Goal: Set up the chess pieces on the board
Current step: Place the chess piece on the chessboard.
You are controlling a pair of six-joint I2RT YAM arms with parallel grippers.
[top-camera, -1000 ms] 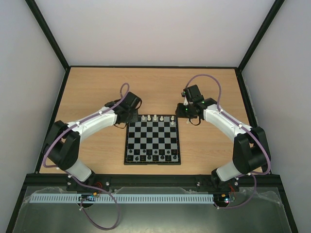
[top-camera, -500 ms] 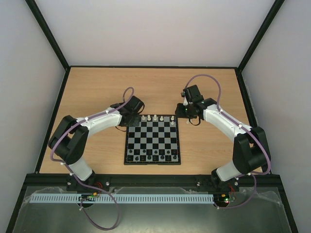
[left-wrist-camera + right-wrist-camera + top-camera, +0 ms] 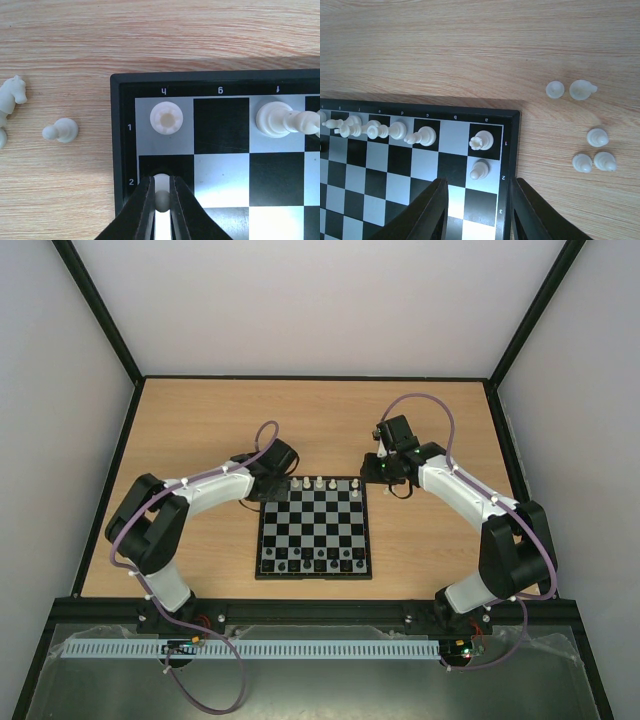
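The board (image 3: 315,523) lies flat in the middle of the table, with whitish chess pieces (image 3: 319,483) along its far row. My left gripper (image 3: 271,487) is at the board's far left corner. In the left wrist view it (image 3: 161,200) is shut on a white pawn (image 3: 161,186) over square h2, next to a white rook (image 3: 166,117) on h1. My right gripper (image 3: 373,476) hovers open and empty over the board's far right corner (image 3: 477,215). Just ahead of it stand a white rook (image 3: 482,140) on a1 and a white pawn (image 3: 479,170) on a2.
A loose white pawn (image 3: 61,131) and a white knight (image 3: 11,95) lie on the wood left of the board. Several loose white pieces (image 3: 597,137) lie on the wood right of the board. Tiny black pieces (image 3: 310,560) stand along the board's near rows.
My left gripper has moved slightly right, at the board's far left corner. The right arm has not moved.
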